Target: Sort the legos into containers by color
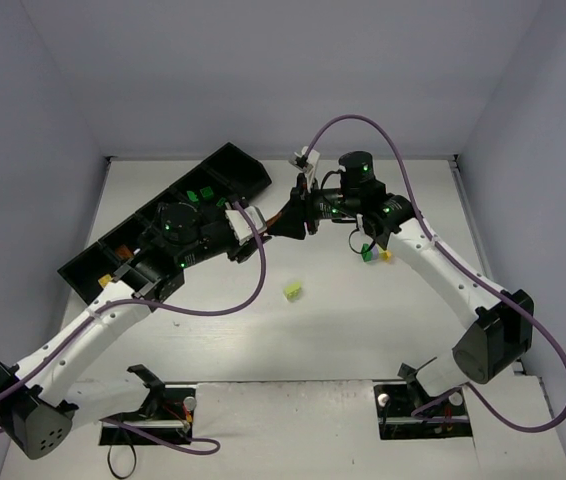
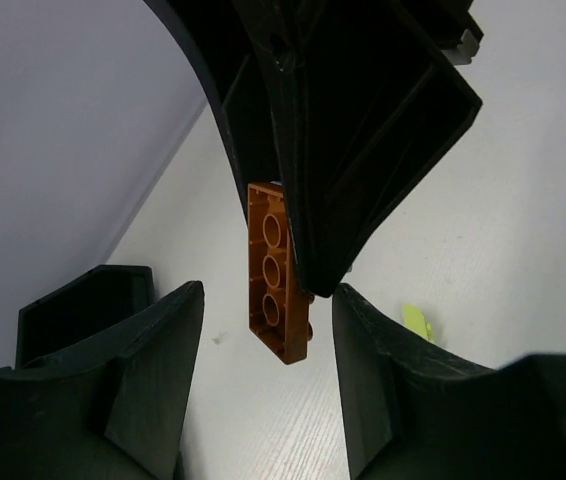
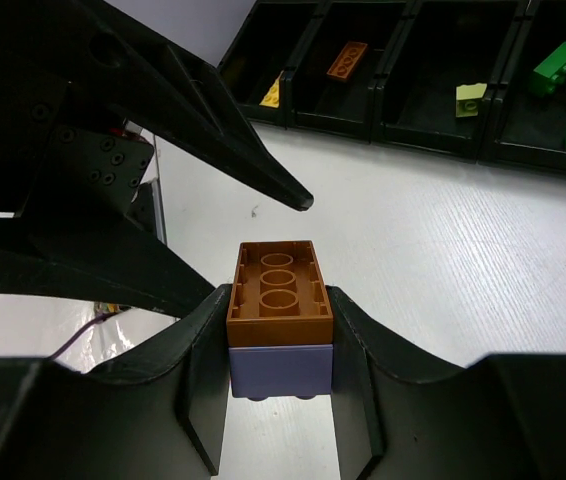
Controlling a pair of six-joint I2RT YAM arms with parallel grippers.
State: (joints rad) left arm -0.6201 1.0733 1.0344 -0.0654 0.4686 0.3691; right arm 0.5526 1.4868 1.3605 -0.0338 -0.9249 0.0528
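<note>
My right gripper (image 3: 281, 300) is shut on a stacked pair of legos held above the table: a brown brick (image 3: 279, 285) on a purple brick (image 3: 281, 368). My left gripper (image 2: 268, 300) faces it, open, and the brown brick (image 2: 275, 270) hangs between its fingers, touching neither. The two grippers meet mid-table in the top view, left gripper (image 1: 262, 225) against right gripper (image 1: 308, 212). The black tray of containers (image 1: 233, 152) lies at the back left. It holds green legos (image 1: 198, 194) and a yellow one (image 1: 105, 279). The right wrist view also shows an orange (image 3: 346, 60) and a lime (image 3: 471, 98) brick in it.
A lime brick (image 1: 292, 291) lies loose on the table in front of the grippers. A green brick (image 1: 368, 253) and a yellow brick (image 1: 385, 256) lie under the right arm. Walls close the table at the back and both sides.
</note>
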